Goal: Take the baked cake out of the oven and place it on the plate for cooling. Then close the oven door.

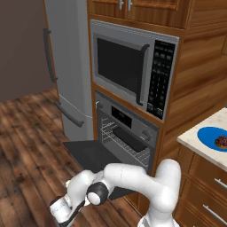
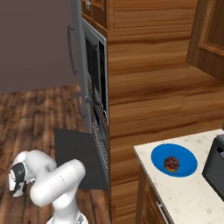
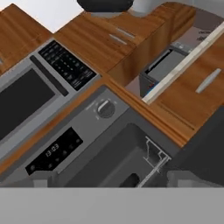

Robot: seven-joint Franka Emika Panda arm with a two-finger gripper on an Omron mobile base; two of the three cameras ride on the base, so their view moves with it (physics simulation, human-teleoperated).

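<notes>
Right base view: baked cake [image 2: 171, 163] on plate [image 2: 174, 160]; gripper [image 3: 107, 180] spread, empty.

Bench [image 2: 183, 192] to my right: pale speckled top over wood drawers. Blue plate [image 2: 173, 160] sits near its corner, baked cake [image 2: 171, 163] on plate. Dark appliance [image 2: 215, 162] just beside plate, at bench's far end.

A home kitchen: a built-in oven [image 1: 126, 135] under a microwave [image 1: 133, 66], a steel fridge [image 1: 66, 57] beside them, wood cabinets [image 2: 148, 74], plank floor [image 1: 26, 146], and a pale stone countertop [image 2: 183, 188].
</notes>
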